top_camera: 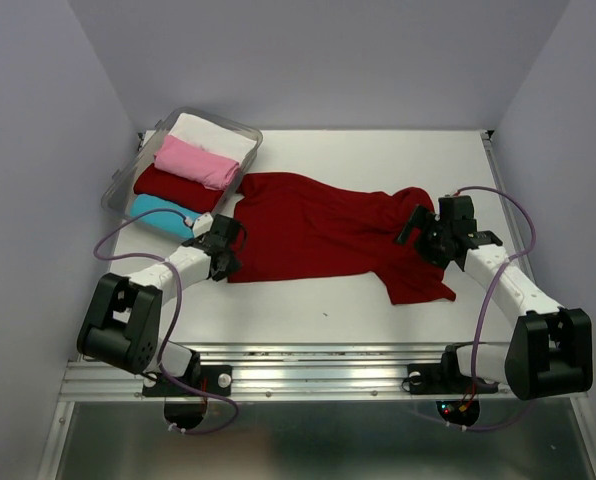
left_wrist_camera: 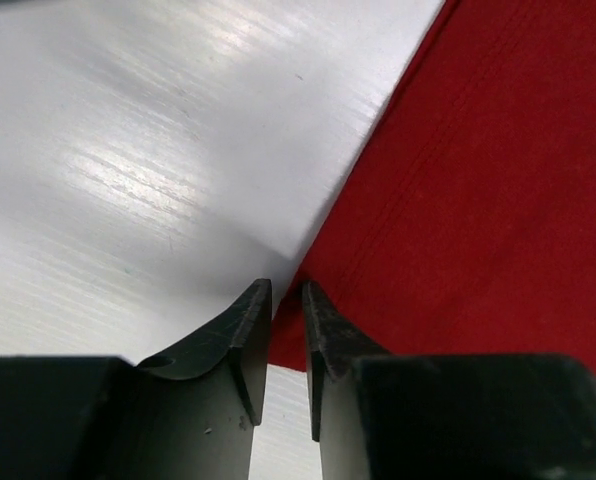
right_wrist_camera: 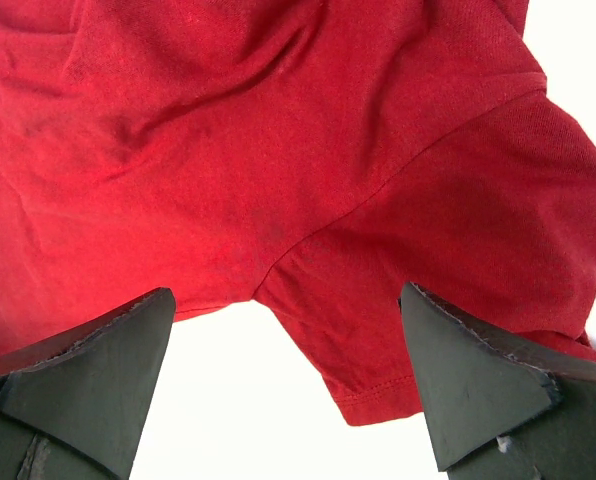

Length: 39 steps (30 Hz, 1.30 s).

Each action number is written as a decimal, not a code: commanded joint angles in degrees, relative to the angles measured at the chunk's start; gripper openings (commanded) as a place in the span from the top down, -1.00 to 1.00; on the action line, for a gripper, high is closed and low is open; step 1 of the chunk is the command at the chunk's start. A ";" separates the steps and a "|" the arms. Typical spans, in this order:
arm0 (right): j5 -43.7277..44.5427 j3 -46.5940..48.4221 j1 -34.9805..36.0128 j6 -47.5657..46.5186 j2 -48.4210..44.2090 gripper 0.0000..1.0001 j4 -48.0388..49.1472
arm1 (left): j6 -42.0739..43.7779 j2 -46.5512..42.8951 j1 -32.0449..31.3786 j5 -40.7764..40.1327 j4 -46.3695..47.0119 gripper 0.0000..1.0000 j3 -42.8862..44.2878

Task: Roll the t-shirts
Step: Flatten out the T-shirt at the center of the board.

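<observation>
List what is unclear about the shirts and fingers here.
Left wrist view: fingers of the left gripper nearly meet at the edge of the large dark red t-shirt; whether they pinch cloth is hidden.
Top view: the right gripper hides the cloth beneath it.
Top view: in the clear bin, the pink roll overlaps the dark red roll; the left arm covers the end of the cyan roll.

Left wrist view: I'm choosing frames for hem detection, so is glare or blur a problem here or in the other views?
Left wrist: streaky glare on the table, dark red t-shirt edge clear; right wrist: table blown out white, cloth weave crisp; top external: even light, faint shadows.
</observation>
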 commanded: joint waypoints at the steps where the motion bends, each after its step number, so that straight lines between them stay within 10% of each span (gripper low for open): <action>1: 0.81 0.62 -0.33 0.17 -0.67 -1.00 0.36 | -0.42 -0.26 0.14 -1.11 0.61 0.51 -0.51; 7: 0.55 0.53 -0.33 0.35 -0.67 -1.00 0.36 | -0.07 -1.67 0.05 -0.85 0.43 1.00 -0.07; 25: 14.00 -1.92 -0.33 13.17 3.73 -1.00 -13.26 | 4.50 -13.18 0.05 3.02 -1.24 1.00 3.09; 39: 13.99 -12.03 -0.33 18.80 -17.90 -1.00 -14.40 | 6.52 -12.83 0.84 1.53 -3.70 1.00 11.00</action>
